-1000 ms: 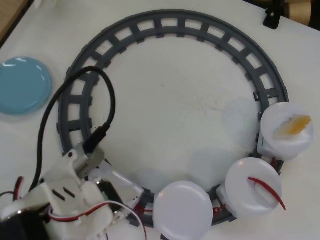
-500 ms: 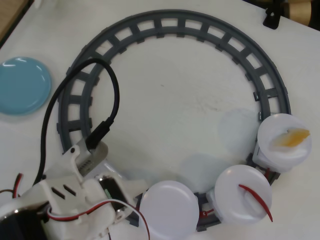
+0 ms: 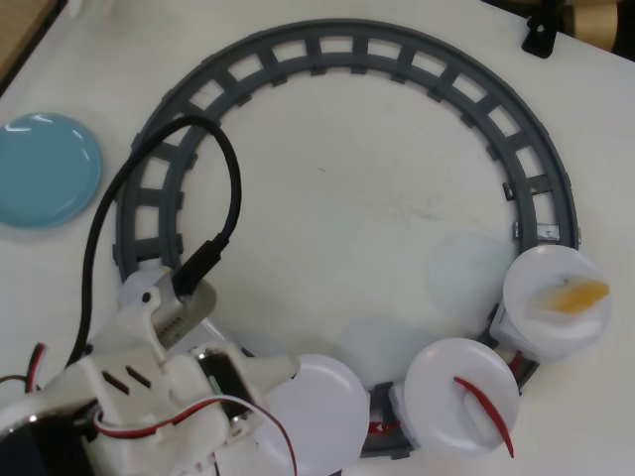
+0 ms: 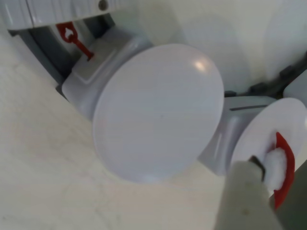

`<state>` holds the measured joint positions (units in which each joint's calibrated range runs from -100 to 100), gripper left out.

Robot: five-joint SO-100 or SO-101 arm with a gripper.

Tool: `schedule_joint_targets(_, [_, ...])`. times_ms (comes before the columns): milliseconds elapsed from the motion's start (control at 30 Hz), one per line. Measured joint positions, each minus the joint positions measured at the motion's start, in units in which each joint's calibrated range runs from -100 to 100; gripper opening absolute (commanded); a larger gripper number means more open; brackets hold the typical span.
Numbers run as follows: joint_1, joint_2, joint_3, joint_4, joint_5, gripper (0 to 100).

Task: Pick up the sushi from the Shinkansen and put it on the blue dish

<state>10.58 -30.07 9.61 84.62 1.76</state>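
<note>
The red sushi lies on the middle white plate of the Shinkansen's cars, at the bottom right of the grey track. In the wrist view the sushi is at the right edge, on its plate. An empty white plate fills the middle of the wrist view. The train's front is mostly hidden under my arm; a white body shows at the top left. The blue dish is empty at the far left. My gripper hangs by the empty plate. Only one finger shows.
A yellow-orange sushi piece lies on the rightmost white plate. A black cable loops from my wrist over the track's left side. A dark clamp sits at the table's top right edge.
</note>
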Motion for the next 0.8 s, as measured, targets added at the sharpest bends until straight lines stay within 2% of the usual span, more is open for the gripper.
schedule_joint_targets(533, [0.4,0.0,3.8,0.6,0.0,18])
schedule_joint_targets(800, [2.5,0.0,8.9,-6.0,-1.9,17])
